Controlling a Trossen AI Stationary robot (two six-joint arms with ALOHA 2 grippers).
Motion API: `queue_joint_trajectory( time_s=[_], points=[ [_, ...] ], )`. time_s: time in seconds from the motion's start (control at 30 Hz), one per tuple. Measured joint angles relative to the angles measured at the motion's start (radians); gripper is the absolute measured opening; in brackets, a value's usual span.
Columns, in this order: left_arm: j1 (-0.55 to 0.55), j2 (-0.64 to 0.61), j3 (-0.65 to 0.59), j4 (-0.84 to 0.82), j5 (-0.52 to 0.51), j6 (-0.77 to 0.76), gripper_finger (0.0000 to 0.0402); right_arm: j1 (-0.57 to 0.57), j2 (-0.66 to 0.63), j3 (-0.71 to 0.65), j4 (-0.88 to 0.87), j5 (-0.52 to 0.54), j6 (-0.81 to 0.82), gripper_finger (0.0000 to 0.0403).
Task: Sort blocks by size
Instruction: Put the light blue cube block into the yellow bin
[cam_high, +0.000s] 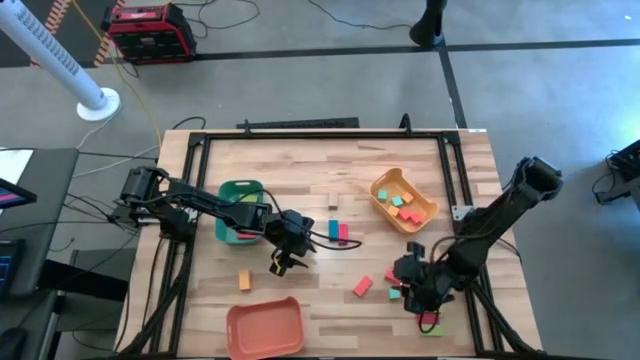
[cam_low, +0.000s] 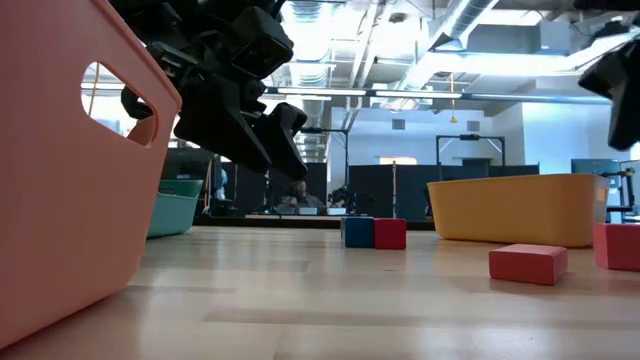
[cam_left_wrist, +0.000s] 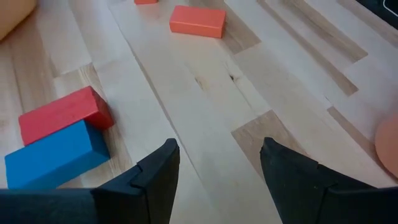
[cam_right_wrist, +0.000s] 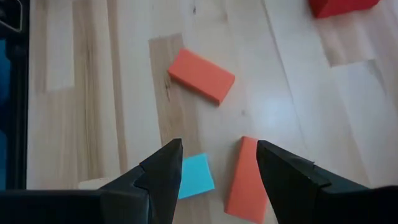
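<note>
My left gripper (cam_high: 283, 262) hangs open and empty above the table's middle; it also shows in its wrist view (cam_left_wrist: 217, 149) and the low view (cam_low: 240, 110). A blue block (cam_left_wrist: 53, 155) and a red block (cam_left_wrist: 65, 112) lie side by side on the table (cam_high: 338, 232), to its far right. My right gripper (cam_high: 405, 288) is open and empty over the near right of the table (cam_right_wrist: 217, 149). Below it lie a small teal cube (cam_right_wrist: 196, 176), an orange-red bar (cam_right_wrist: 244, 180) and an orange-red block (cam_right_wrist: 201, 74). An orange block (cam_high: 244, 279) lies near the left.
A green tray (cam_high: 240, 192) with blocks stands left of centre, under the left arm. A yellow-orange tray (cam_high: 425, 212) holding several blocks stands at the far right. A salmon-red tray (cam_high: 265, 328) sits at the near edge. A red block (cam_high: 362, 287) lies between the grippers.
</note>
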Motion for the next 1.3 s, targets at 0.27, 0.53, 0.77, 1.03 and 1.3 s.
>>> queue_joint_trajectory(
  time_s=[0.27,0.53,0.77,1.03,1.3],
  points=[
    [0.000,0.000,0.000,-0.003,0.000,-0.009,0.0212,0.001,0.102,0.000,0.077,-0.060,-0.064,0.0235],
    [0.000,0.000,0.000,-0.005,0.000,-0.011,0.0212,0.003,0.161,0.002,0.108,-0.068,-0.108,0.0235],
    [0.000,0.000,0.000,-0.004,0.000,-0.011,0.0212,0.004,0.216,0.011,0.101,-0.097,-0.108,0.0235],
    [0.000,0.000,0.000,-0.004,0.000,-0.011,0.0212,0.004,0.277,0.029,0.077,-0.129,-0.108,0.0234],
    [0.000,0.000,0.000,-0.004,0.000,-0.011,0.0212,0.004,0.296,0.058,0.003,-0.137,-0.108,0.0190]
  ],
)
